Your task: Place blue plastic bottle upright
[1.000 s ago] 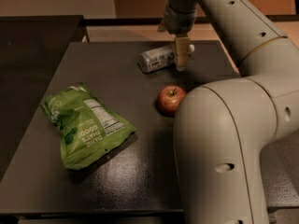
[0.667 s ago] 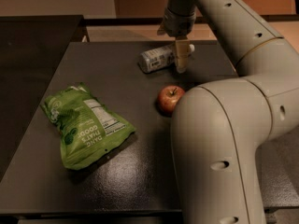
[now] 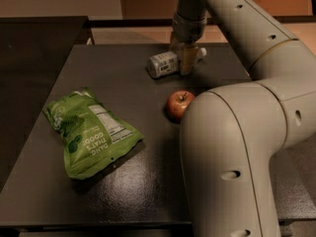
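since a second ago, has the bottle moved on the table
No, the bottle still lies on its side beyond the apple; the gripper is at its cap end.

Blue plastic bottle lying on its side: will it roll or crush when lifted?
Likely rolls if nudged: the blue plastic bottle lies on its round side. Probably light, being small plastic, so it may dent. The claw sits at its cap end.

The green bag (image 3: pixel 91 132) reads "DANG THAT'S GOOD". The pincer (image 3: pixel 186 65) hangs at the blue plastic bottle (image 3: pixel 162 64), whose label is unreadable.
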Motion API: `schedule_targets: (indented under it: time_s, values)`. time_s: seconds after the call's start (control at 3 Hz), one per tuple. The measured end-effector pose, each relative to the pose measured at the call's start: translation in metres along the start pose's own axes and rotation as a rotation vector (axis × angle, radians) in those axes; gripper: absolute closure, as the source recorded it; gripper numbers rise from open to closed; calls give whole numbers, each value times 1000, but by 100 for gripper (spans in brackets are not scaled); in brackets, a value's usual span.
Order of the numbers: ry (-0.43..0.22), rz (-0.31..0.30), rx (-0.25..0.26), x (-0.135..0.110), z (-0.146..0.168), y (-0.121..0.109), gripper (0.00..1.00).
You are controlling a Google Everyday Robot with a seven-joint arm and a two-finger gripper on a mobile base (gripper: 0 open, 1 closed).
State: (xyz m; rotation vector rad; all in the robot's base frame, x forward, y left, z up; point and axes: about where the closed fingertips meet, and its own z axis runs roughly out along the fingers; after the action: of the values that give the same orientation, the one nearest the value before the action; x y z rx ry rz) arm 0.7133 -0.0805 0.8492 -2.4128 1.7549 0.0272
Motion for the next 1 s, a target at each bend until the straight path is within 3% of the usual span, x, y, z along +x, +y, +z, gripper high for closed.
schedule_targets:
  time_s: [0.33, 0.67, 1.0]
  values:
    - [5, -10, -10, 0, 1, 3, 64]
    - [38, -27, 13, 0, -8, 2, 87]
    - [111, -89, 78, -7, -27, 1, 100]
